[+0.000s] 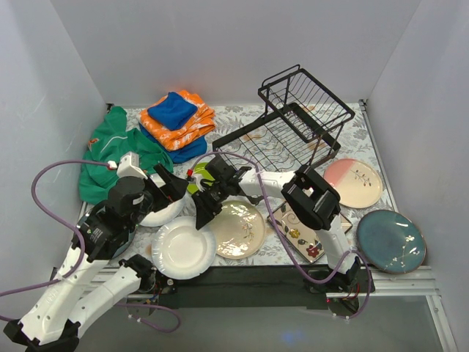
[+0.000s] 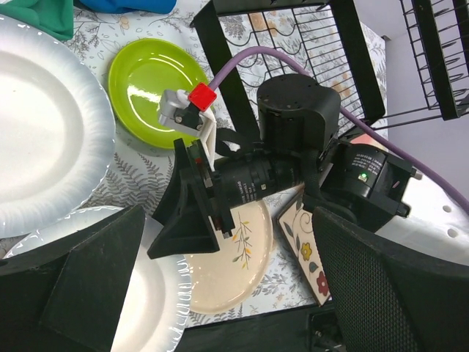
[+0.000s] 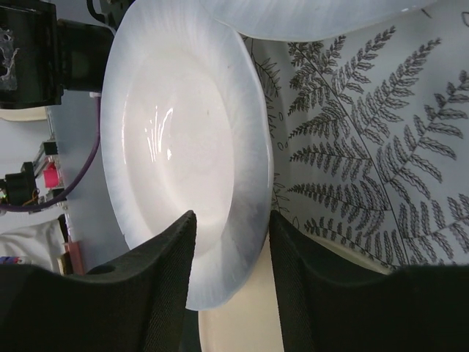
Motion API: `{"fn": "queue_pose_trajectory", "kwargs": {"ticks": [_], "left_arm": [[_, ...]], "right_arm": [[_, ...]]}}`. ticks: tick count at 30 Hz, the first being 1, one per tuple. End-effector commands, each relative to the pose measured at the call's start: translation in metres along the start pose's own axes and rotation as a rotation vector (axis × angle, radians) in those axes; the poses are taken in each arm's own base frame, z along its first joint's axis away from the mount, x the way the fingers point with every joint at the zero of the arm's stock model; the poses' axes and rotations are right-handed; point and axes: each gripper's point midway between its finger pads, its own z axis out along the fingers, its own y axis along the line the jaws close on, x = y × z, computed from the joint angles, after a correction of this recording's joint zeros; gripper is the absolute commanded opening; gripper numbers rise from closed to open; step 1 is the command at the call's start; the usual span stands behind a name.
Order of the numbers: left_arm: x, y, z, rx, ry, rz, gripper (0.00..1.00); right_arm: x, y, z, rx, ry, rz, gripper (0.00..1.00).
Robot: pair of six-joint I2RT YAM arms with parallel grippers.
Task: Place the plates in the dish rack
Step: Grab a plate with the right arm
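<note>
My right gripper straddles the rim of the front white plate, one finger over its well and the other at its outer edge, jaws partly apart. From above, this gripper is at the plate's far right rim. The left gripper hovers wide open over a second white plate, holding nothing. A lime green plate, a cream floral plate, a square flowered plate, a pink-and-cream plate and a teal plate lie flat. The black dish rack stands at the back.
Folded orange and blue cloths and a green cloth lie at the back left. The two arms are close together near the table's middle. Grey walls enclose the table on three sides.
</note>
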Motion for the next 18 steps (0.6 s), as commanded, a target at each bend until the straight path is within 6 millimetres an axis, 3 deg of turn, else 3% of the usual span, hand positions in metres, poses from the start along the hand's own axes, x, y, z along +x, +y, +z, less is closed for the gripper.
{"fn": "queue_pose_trajectory", "kwargs": {"ticks": [1, 12, 18], "left_arm": [[0.0, -0.0011, -0.0019, 0.018, -0.004, 0.02, 0.96], [0.001, -0.0006, -0.0048, 0.025, -0.002, 0.019, 0.96], [0.0018, -0.0002, -0.0042, 0.024, 0.001, 0.02, 0.96]], "right_arm": [[-0.0101, 0.0128, 0.0067, -0.071, -0.003, 0.0, 0.47], [-0.0066, 0.0108, 0.0146, -0.103, 0.016, 0.044, 0.4], [-0.0072, 0.0122, 0.0157, -0.12, 0.021, 0.053, 0.18]]}}
